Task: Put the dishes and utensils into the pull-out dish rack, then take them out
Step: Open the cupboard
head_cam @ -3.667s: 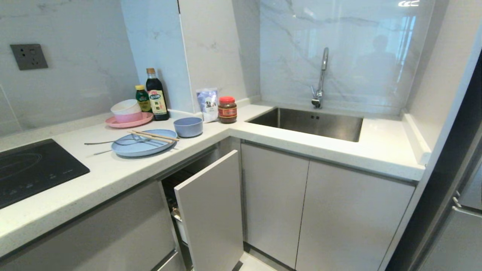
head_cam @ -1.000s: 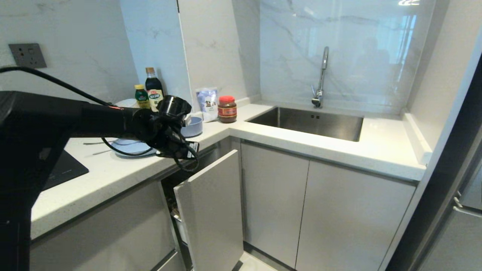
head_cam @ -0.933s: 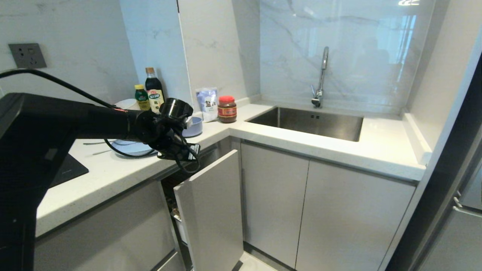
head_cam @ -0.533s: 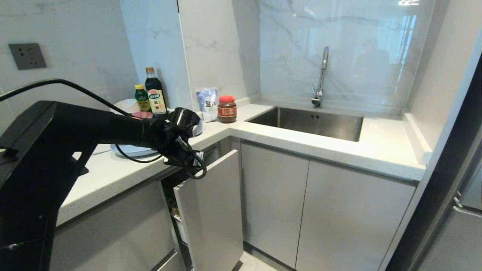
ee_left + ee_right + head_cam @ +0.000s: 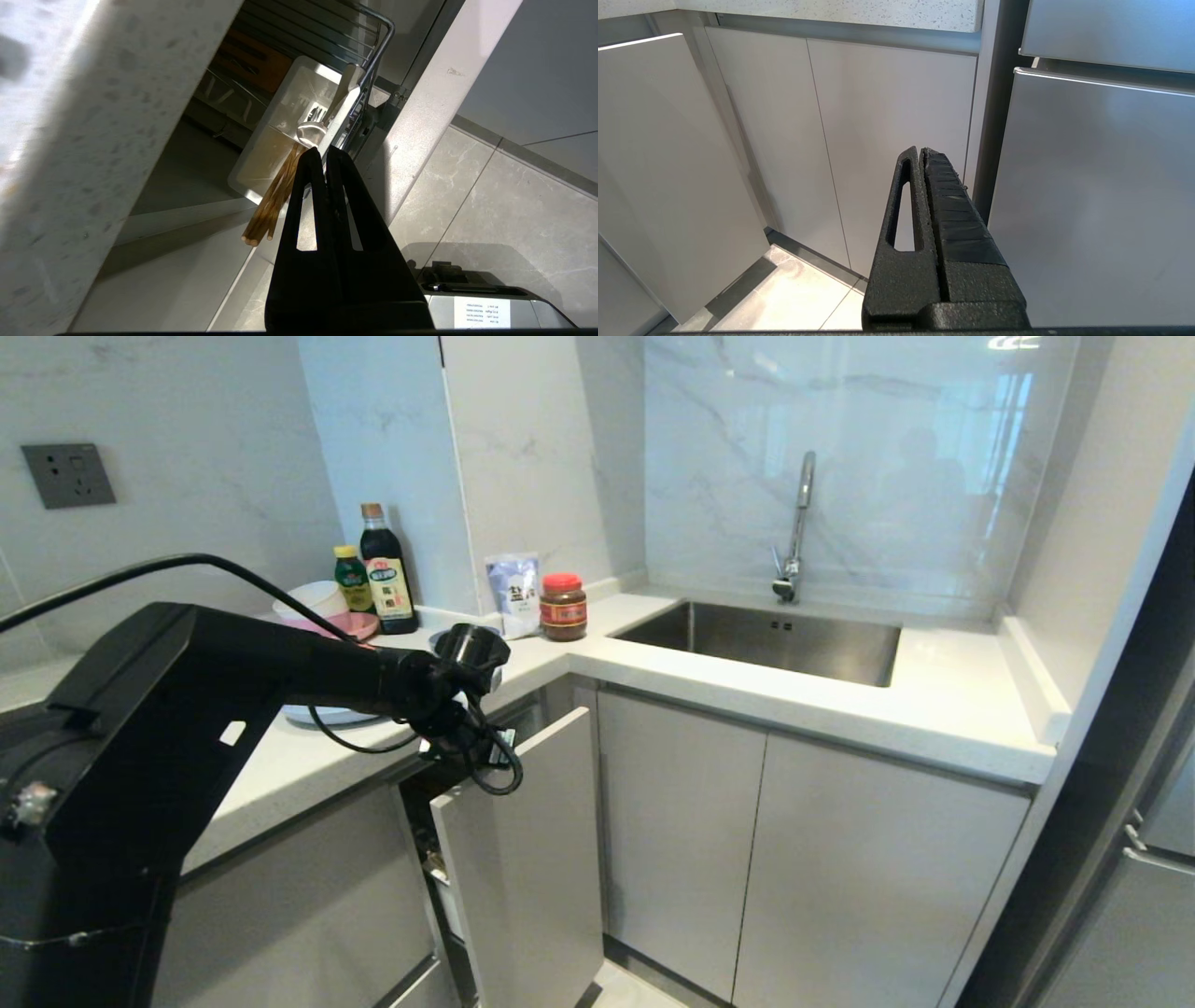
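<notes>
the left hand hangs off the front edge of the tabletop, just above the top edge of the narrow white cabinet front, which stands pulled out. its black fingers are pressed together with nothing between them. in the head view the hand itself is hidden behind the wrist and a loop of cable.

the left wrist view looks down into the pull-out dish rack: chrome wires, a brown wooden strip deep in shadow, and the white utensil caddy against the cabinet front. a bundle of wooden chopsticks leans out of the caddy, their ends sticking past its rim; how many sticks there are is hard to tell. a pale spoon-like utensil also sits in the caddy, its lower part lost in glare.

on the tabletop the left arm covers most of the dishes. only a sliver of the pale blue plate shows under the forearm, and just the back rim of the small blue bowl peeks out behind the wrist. the fork and whatever lies on the plate cannot be seen. the pink plate with its stacked bowls is partly hidden too.

the right hand is out of the head view, parked low before the closed cabinet doors, its fingers pressed together and empty.
</notes>
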